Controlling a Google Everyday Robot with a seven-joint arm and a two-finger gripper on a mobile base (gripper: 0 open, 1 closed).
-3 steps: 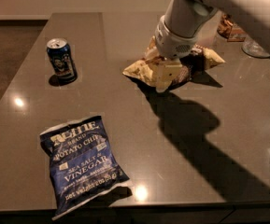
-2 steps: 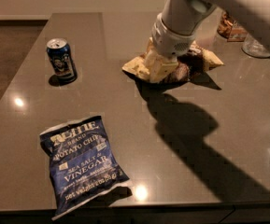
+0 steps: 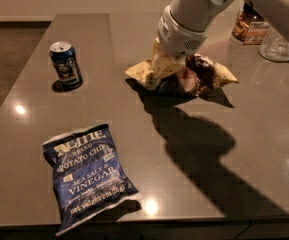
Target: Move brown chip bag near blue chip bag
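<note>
The brown chip bag point(image 3: 204, 73) is wrinkly tan with a dark brown centre and sits at the back middle of the dark table point(image 3: 194, 149). My gripper point(image 3: 162, 70) comes down from the upper right and is shut on the bag's left end, holding it slightly off the surface, with a shadow underneath. The blue chip bag point(image 3: 89, 176) lies flat near the front left edge, well apart from the brown bag.
A small blue drink can point(image 3: 65, 65) stands upright at the back left. A snack jar point(image 3: 249, 26) and a clear glass point(image 3: 276, 46) stand at the back right. The table's front edge runs just below the blue bag.
The gripper and the brown chip bag have shifted slightly to the left together. The blue bag and the can have not moved.
</note>
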